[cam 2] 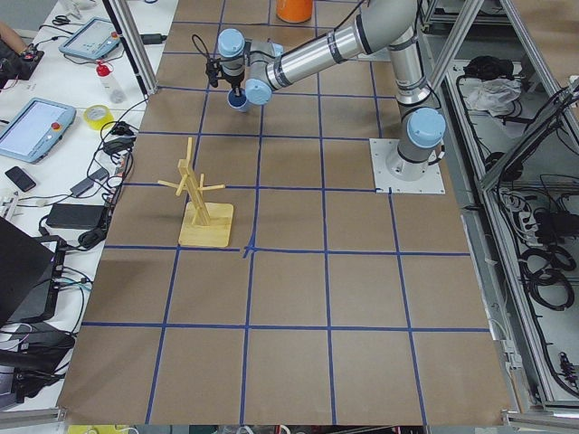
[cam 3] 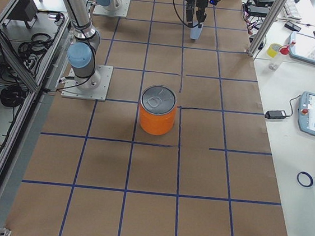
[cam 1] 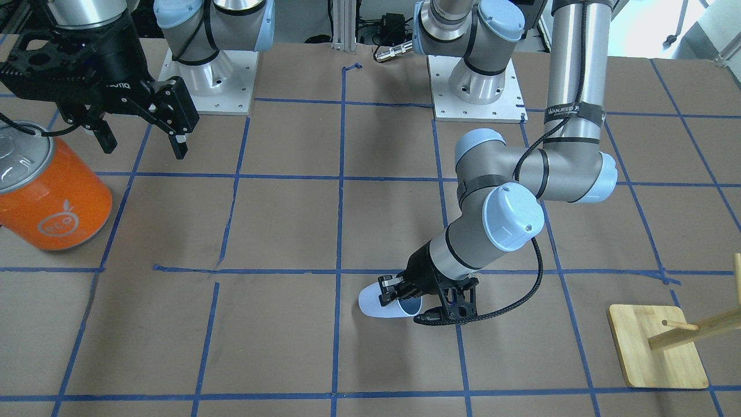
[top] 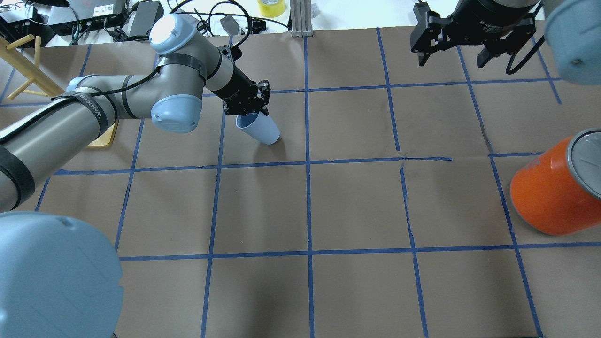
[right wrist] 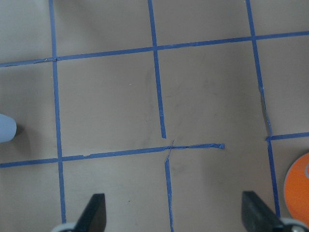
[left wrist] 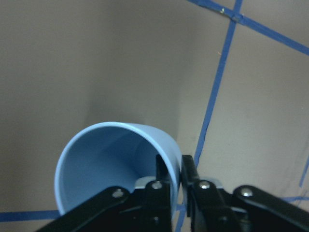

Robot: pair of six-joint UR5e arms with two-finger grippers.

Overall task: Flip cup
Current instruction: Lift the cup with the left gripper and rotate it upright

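Left claw (cam 1: 399,289) was pinched on the rim of the pale blue cup (cam 1: 379,305), one finger inside and one outside, holding it tilted low over the worktop (cam 1: 289,231), so the grasp seemed done, while the turning over and setting down were not yet done.

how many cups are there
1. The cup is tilted on the robot's left side, its rim pinched in the left gripper. No other cup shows.

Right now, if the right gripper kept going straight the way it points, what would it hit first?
Probably the bare table: the open right gripper points down at taped paper, with the orange can and the cup at opposite edges of its wrist view.
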